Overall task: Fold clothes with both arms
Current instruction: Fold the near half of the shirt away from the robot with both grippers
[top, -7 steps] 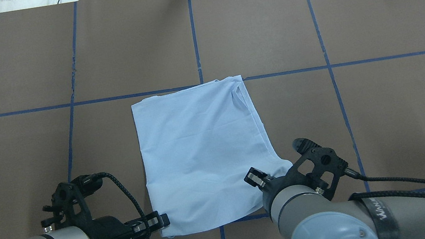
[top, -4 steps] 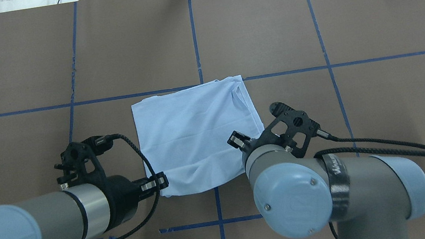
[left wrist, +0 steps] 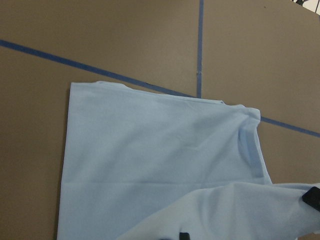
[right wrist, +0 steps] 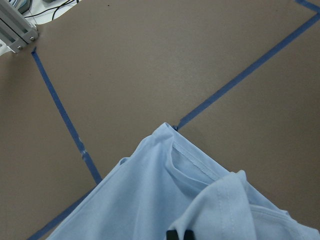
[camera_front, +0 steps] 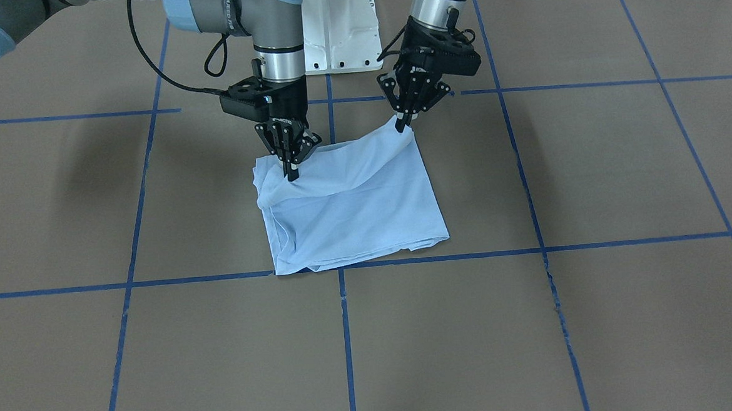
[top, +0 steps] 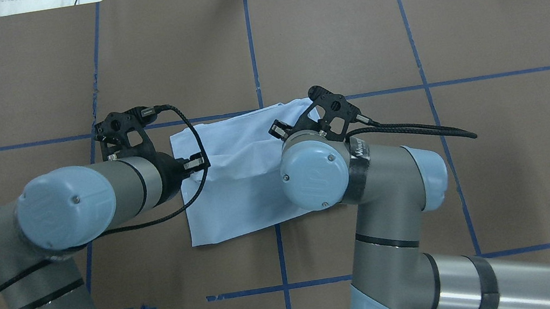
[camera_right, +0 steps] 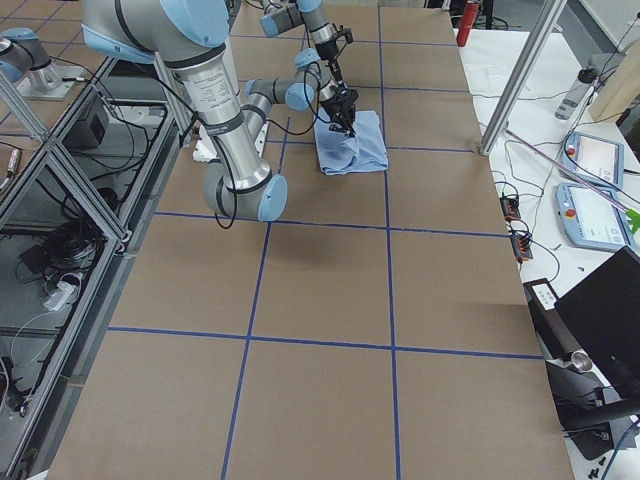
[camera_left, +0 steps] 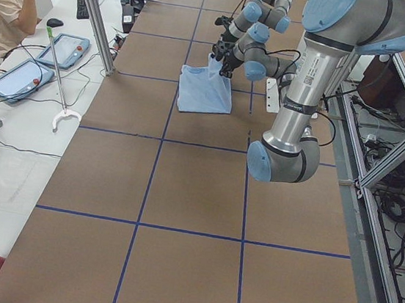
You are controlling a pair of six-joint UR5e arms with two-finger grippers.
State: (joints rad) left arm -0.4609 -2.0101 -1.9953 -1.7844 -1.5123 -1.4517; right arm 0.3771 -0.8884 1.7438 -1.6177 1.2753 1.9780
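Both claws are pinched shut on cloth: the left gripper (camera_front: 404,125) holds one raised corner of the T-shirt (camera_front: 366,218), and the right gripper (camera_front: 290,172) the other, seemingly on a bunched fold. The shirt lies mid-table (camera_front: 535,322). Keep both corners level and taut, carry them to the far hem, and lay them square before releasing. One second ago the corners sat at the robot-side edge; now they are about halfway across.

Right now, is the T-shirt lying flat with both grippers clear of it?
No, the left gripper and right gripper each pinch a raised edge of the T-shirt.
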